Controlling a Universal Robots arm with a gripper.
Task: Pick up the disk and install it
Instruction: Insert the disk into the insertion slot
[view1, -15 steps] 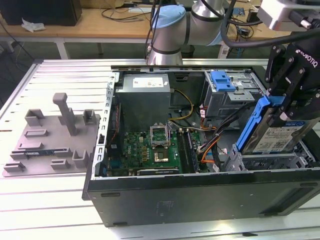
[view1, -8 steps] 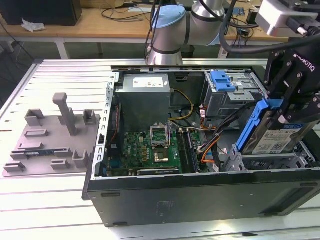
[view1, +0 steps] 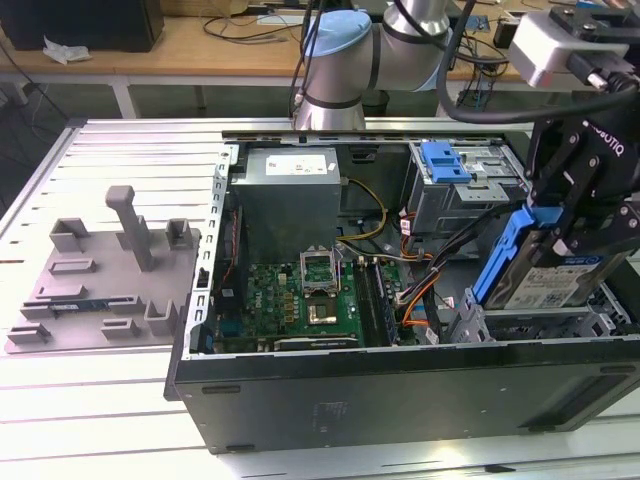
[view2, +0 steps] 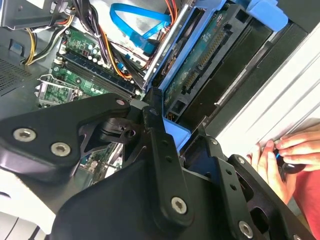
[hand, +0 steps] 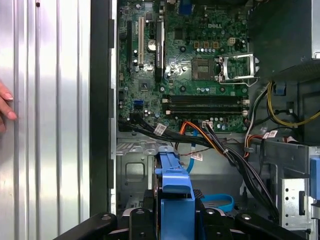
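Disk: one, tilted over open case | jaws: clamped on disk | fixture tray: one

The exterior view stands well off, looking down at a slant over the open computer case, gripper at the exterior view's right. The first wrist view looks steeply down past the gripper onto the motherboard beyond it. The second wrist view sits close behind the fingers, seemingly tilted along the held disk. All three share the motherboard.
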